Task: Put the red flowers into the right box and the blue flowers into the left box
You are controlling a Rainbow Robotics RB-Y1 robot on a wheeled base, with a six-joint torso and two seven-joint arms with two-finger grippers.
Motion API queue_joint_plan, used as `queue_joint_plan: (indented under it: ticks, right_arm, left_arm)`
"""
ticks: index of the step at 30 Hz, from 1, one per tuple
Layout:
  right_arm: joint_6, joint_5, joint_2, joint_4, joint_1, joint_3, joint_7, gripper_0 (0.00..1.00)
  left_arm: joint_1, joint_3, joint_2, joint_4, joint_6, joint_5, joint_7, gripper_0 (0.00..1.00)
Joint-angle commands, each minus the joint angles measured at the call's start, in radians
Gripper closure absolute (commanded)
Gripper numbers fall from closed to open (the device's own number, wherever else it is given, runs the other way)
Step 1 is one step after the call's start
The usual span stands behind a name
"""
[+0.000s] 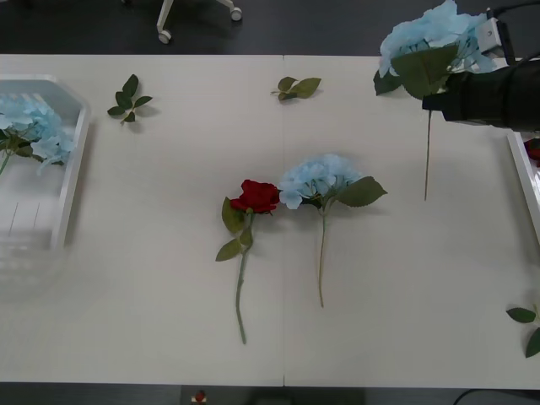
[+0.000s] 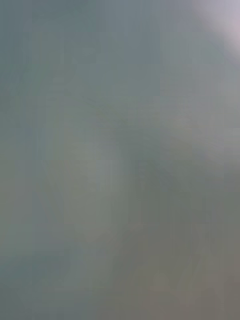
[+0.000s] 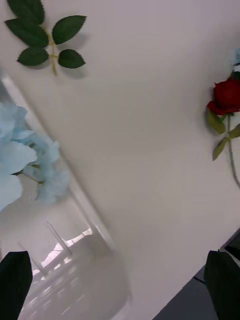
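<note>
The right tool (image 1: 472, 63) hangs above the far right of the bench (image 1: 152, 278), closed on a blue flower (image 1: 426, 38) just under its fluffy head, so the thin stem dangles straight down below it. The right wrist view is too blurred to add anything. The left tool (image 3: 120, 285) hovers with its black fingers (image 3: 14, 282) spread wide and nothing between them, directly over the rim of the left box (image 1: 72, 181), where another blue head (image 1: 34, 126) already lies.

Well away from the right tool, toward the left one, a red flower (image 1: 258, 196) and a third blue flower (image 1: 319, 179) lie side by side mid-bench, heads touching or nearly so, stems trailing toward the robot. The right box (image 1: 525, 181) sits just beneath the right tool as a pale rim.

These flowers look very light and soft: the petals would crush or slip, and the stems are thin and likely bendy. The firmest hold is probably on the stem close under the head, where leaves thicken it. The held blue flower belongs in the left box, far from the right tool, so a swinging stem could snag on the way.
</note>
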Motion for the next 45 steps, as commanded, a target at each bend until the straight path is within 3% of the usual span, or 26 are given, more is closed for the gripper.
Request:
queue_joint_plan:
  ticks: [1,11,21,34,45]
  right_arm:
    - [0.001,-0.136,-0.011,-0.018,-0.003,-0.051,0.236,1.0]
    - [0.001,-0.398,0.17,-0.023,-0.003,-0.127,0.703,1.0]
    - [0.024,-0.452,0.356,-0.02,-0.003,-0.213,0.805,1.0]
    - [0.001,-0.532,0.52,-0.025,-0.04,-0.238,0.787,1.0]
    - [-0.045,-0.519,0.557,-0.023,-0.078,-0.189,0.695,1.0]
  left_arm:
    - [-0.021,0.01,0.003,-0.025,0.083,0.131,-0.1,0.0]
    - [-0.005,-0.014,-0.082,-0.025,0.14,0.413,-0.181,0.0]
    - [-0.005,-0.296,-0.171,-0.028,0.14,0.824,-0.204,0.0]
    - [-0.005,-0.309,-0.335,-0.065,0.029,0.871,-0.209,0.0]
    - [-0.005,-0.309,-0.453,-0.119,-0.118,0.874,-0.198,0.0]
